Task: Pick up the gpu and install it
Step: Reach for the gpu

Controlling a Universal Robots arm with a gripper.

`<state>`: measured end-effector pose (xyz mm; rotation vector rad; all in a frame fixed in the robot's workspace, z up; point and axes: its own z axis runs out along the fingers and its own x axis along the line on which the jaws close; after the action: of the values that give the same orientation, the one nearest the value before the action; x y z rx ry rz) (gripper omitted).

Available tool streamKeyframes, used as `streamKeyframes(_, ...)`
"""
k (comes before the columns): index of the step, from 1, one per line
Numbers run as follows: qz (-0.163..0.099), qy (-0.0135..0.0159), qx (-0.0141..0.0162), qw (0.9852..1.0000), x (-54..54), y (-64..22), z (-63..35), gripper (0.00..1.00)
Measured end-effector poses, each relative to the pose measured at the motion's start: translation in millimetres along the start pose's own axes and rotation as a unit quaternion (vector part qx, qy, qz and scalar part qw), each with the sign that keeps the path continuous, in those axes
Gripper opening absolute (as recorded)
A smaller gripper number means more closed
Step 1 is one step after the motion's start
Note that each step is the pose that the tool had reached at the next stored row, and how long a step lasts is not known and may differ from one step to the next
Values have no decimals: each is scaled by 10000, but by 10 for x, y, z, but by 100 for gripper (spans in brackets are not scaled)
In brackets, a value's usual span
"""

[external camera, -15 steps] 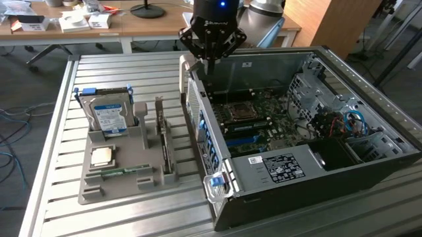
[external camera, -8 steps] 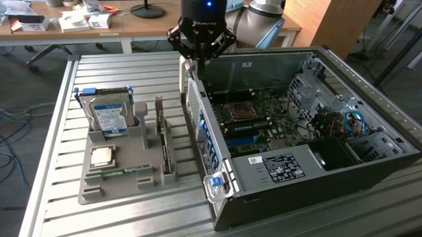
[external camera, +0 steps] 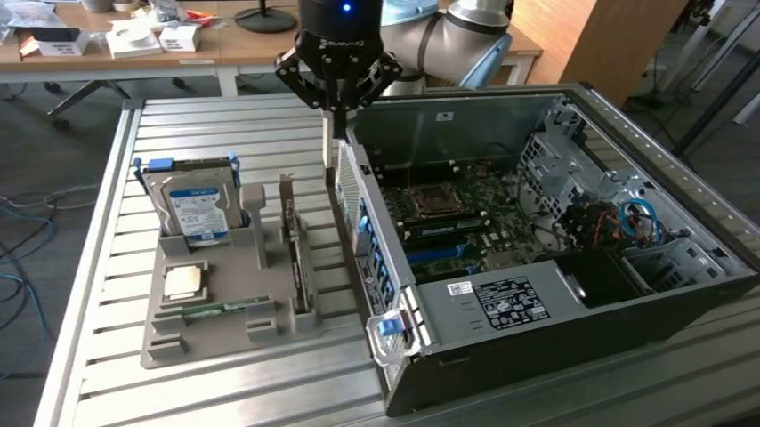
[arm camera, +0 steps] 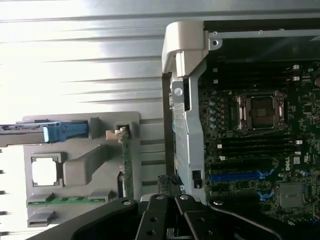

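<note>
The big open black-and-silver computer case (external camera: 475,120) lies on the slatted metal table (external camera: 202,124). Just beside it, at 9 o'clock in the exterior view, a grey plastic holder (external camera: 214,334) keeps the flat green circuit-board gpu (external camera: 295,253) upright on its edge, its long axis running from 12 to 6 o'clock. The black gripper (external camera: 329,158) hangs with its fingers pressed together, holding nothing. The gpu lies at 7 o'clock from it.

No text reads clearly. Pale lettering crosses the black end effector (external camera: 338,105) body, too blurred to spell out. The blue-white label (external camera: 199,218) on the hard drive (external camera: 184,175) and the white sticker (external camera: 511,301) on the computer case (external camera: 475,124) carry print too small to read.
</note>
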<state>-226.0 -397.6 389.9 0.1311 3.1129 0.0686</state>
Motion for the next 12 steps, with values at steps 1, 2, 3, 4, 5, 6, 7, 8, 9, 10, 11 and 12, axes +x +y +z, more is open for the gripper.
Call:
streamKeyframes(1, 3, 0, 0, 10000, 36, -2, 1, 11)
streamKeyframes(2, 7, 0, 0, 10000, 71, -5, 2, 11)
streamKeyframes(3, 11, -1, 0, 10000, 110, -7, 3, 11)
streamKeyframes(4, 15, -1, 0, 10000, 145, -9, 4, 11)
streamKeyframes(5, 18, -1, 0, 10000, 179, -12, 5, 11)
streamKeyframes(6, 22, -1, 0, 10000, 212, -14, 7, 11)
streamKeyframes(7, 26, -1, 1, 10000, 246, -15, 8, 11)
streamKeyframes(8, 31, -1, 1, 10000, 279, -17, 10, 11)
streamKeyframes(9, 36, -2, 1, 10000, 312, -18, 11, 11)
streamKeyframes(10, 40, -2, 1, 10000, 348, -20, 13, 11)
streamKeyframes(11, 45, -2, 1, 10000, 378, -22, 14, 11)
streamKeyframes(12, 49, -2, 1, 10000, 408, -24, 16, 11)
